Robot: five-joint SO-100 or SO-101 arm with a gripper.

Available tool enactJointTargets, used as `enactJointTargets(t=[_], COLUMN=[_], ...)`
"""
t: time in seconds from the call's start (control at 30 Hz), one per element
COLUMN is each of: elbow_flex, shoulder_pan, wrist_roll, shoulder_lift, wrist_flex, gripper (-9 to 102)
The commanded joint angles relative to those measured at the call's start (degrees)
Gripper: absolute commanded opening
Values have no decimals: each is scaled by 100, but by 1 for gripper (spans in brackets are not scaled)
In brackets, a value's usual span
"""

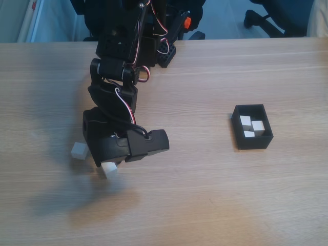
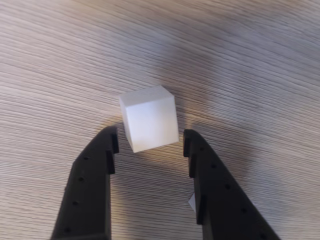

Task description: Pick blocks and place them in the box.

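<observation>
In the wrist view an off-white block [image 2: 150, 120] lies on the wooden table just at the tips of my gripper [image 2: 150, 141], which is open with a black finger [image 2: 95, 170] on each side and neither touching it. In the fixed view the same block [image 1: 109, 170] sits under my lowered gripper [image 1: 106, 165] at the left of the table. A second block [image 1: 79, 150] lies just left of it. The black box [image 1: 253, 142] stands far to the right, with three blocks [image 1: 246, 121] inside.
The arm's base [image 1: 154, 31] stands at the table's far edge. An office chair's base [image 1: 266, 20] shows on the floor behind the table. Bare wood stretches between the arm and the box.
</observation>
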Motion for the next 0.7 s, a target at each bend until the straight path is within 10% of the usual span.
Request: enactJointTargets(t=[0.0, 0.67], elbow_flex=[-299, -677], shoulder_pan=[-35, -220], wrist_roll=[18, 97], shoulder_lift=[26, -316], wrist_flex=[26, 53], gripper=[13, 12])
